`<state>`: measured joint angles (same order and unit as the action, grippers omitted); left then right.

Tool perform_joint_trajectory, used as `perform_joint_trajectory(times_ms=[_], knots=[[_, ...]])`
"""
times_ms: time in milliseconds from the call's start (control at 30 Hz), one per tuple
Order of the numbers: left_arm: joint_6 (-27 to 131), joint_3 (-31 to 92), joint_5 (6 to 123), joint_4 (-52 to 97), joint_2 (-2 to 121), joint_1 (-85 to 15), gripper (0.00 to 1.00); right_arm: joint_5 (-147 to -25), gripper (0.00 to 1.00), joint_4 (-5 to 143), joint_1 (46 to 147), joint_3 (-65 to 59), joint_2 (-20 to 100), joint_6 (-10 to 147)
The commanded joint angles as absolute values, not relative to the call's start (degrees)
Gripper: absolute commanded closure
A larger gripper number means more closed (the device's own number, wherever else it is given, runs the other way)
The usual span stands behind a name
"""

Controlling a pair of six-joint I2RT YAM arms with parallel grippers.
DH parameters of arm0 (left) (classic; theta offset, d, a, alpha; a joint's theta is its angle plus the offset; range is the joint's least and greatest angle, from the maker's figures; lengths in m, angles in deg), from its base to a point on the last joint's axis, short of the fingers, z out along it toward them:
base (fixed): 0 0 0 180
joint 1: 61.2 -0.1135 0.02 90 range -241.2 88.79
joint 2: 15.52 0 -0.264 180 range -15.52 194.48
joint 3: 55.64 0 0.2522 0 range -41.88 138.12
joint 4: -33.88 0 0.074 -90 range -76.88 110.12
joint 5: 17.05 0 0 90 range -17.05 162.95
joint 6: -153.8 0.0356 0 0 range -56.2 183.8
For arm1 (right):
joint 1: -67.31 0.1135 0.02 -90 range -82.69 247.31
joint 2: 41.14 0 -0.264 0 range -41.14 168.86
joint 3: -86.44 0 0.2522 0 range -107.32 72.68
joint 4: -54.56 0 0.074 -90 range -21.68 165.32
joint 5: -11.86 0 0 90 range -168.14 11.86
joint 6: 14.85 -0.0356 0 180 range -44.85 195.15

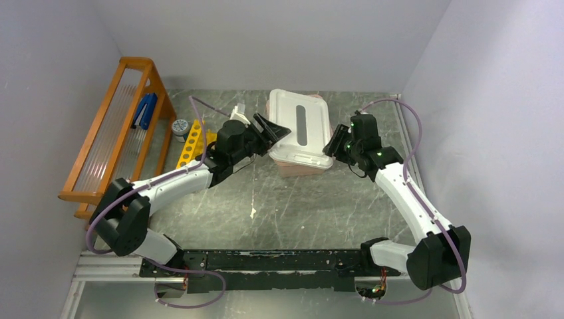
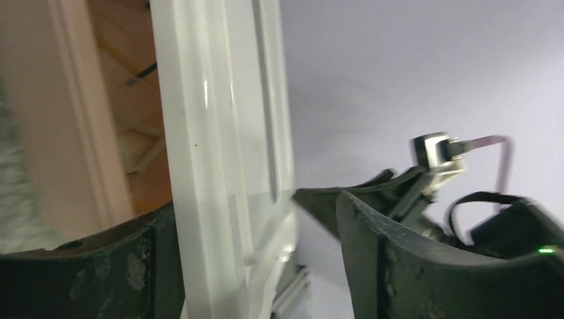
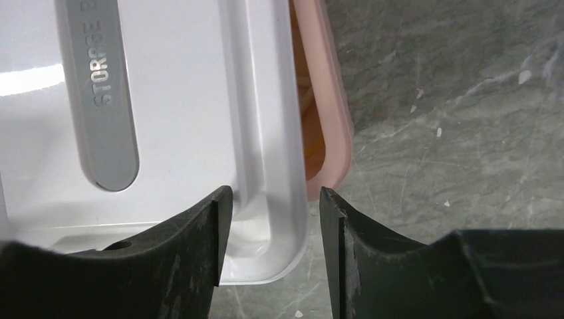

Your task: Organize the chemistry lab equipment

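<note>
**White lid (image 1: 286, 113) straddled by both claws, yellow tube rack (image 1: 190, 143) off to the left**

Grey marbled table (image 1: 299, 206), veined, matt; one small white scrap (image 1: 253, 212) lies near centre. Arm bases at the near edge, both arms reach to the far middle.

Left claw (image 1: 274, 127): spread wide, at the lid's left edge. Its wrist view puts the lid's rim between the two black fingers: the rim is against the left finger, with open space to the right finger. Not pinching.

Right claw (image 3: 275, 193): spread, at the lid's near right corner. One finger sits over the lid and the other outside it, with the lid's rim and the pink tub (image 3: 332, 133) rim in the gap. No clear press on either side.

Yellow tube rack: on the table to the left of the left claw, just beside that arm's wrist. It is a long, narrow bar with a row of round holes, angled near-to-far. Neither claw touches it.

View differences:
- The top view alone shows the rack and both arms.
- The right wrist view alone shows the grey handle strip (image 3: 100, 100) with raised lettering set into the glossy lid.
- Both wrist views catch tan-orange contents in the tub at the lid's edge, too blurred to name.

Far left: an orange wooden stand (image 1: 136, 62), slatted and sloping, with a blue item (image 1: 144, 111) resting on it; type unclear. A small round grey-topped jar (image 1: 179, 126) stands between the stand and the rack's far end.
</note>
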<state>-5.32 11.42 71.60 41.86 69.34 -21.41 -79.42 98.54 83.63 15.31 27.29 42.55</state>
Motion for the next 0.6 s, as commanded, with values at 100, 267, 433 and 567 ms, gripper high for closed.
perform_joint_trajectory(times_ms=[100,267,433,567], knots=[[11.11,22.37,72.82,18.83,70.34,-21.87,0.18,-71.38,0.49,98.13,84.58,14.43,27.95,44.53],[18.48,25.78,72.12,14.33,72.02,-21.83,0.15,-70.60,0.52,97.98,84.67,14.09,29.30,46.37],[23.62,27.93,72.47,10.12,73.12,-21.83,0.11,-71.31,0.52,98.45,84.64,13.00,31.05,48.72],[30.57,32.09,74.44,5.58,74.44,-22.58,0.10,-71.24,0.52,99.13,84.67,11.25,33.45,51.44]])
